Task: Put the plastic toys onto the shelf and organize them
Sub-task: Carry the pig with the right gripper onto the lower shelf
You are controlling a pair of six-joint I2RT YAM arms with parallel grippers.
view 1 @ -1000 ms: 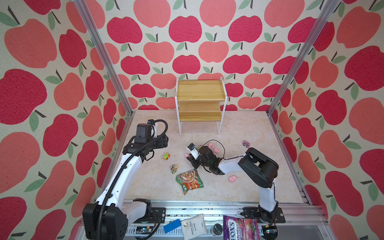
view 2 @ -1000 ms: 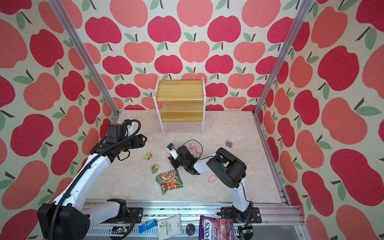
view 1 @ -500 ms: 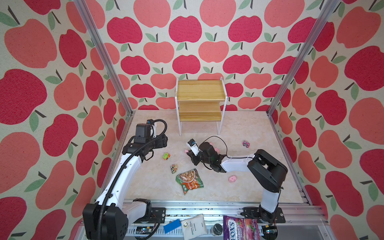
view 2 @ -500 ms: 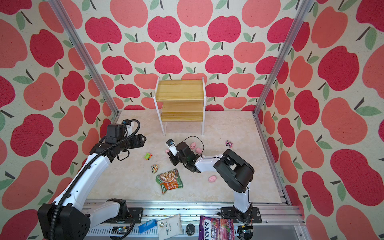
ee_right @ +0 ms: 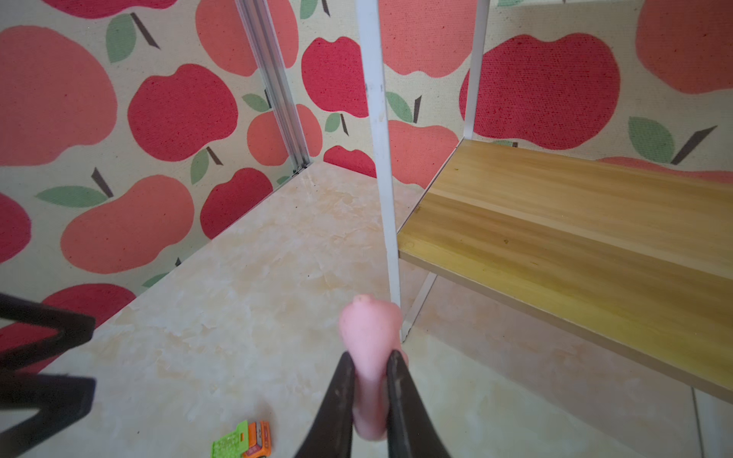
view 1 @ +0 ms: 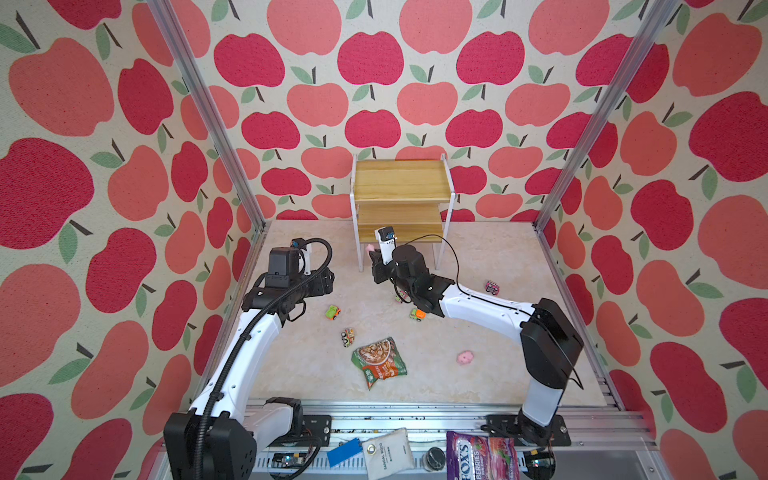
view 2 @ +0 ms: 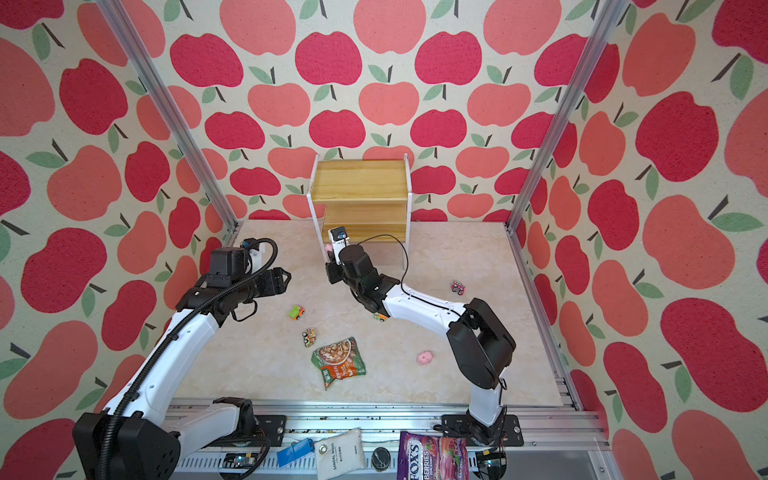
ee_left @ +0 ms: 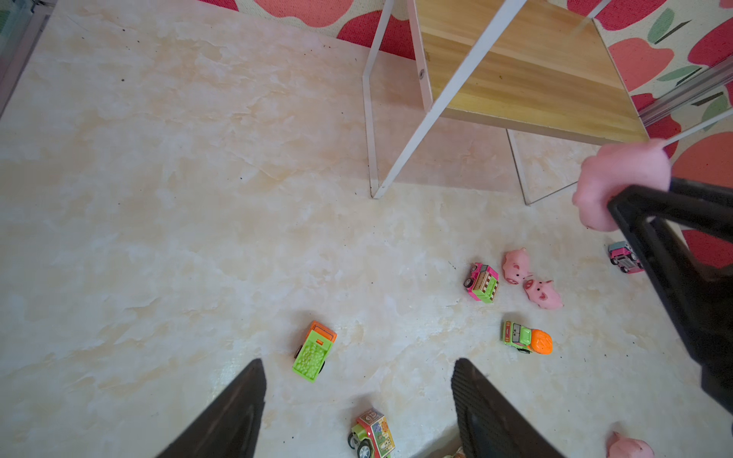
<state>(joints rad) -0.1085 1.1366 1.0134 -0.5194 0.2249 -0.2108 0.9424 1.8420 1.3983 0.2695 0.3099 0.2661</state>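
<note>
My right gripper (ee_right: 369, 357) is shut on a pink pig (ee_right: 367, 329) and holds it above the floor, just beside the front left leg of the shelf (view 1: 401, 199). Both wooden boards of the shelf (ee_right: 575, 222) are bare. My left gripper (ee_left: 359, 363) hangs open over the floor with nothing between its fingers. A green and orange truck (ee_left: 314, 351) and a many-coloured truck (ee_left: 373, 434) lie under it. Farther right lie a pink and green truck (ee_left: 482, 282), two pigs (ee_left: 515, 266), another green and orange truck (ee_left: 525, 337) and a pink truck (view 1: 491, 286).
A flat green and orange snack packet (view 1: 378, 361) lies near the front middle of the floor. A lone pink pig (view 1: 465, 357) sits to its right. Apple-patterned walls and metal posts (view 1: 208, 112) close the floor in.
My right gripper has closed on the pig, lifted it off the floor and carried it back toward the shelf's front left leg. The left arm has stayed put.
</note>
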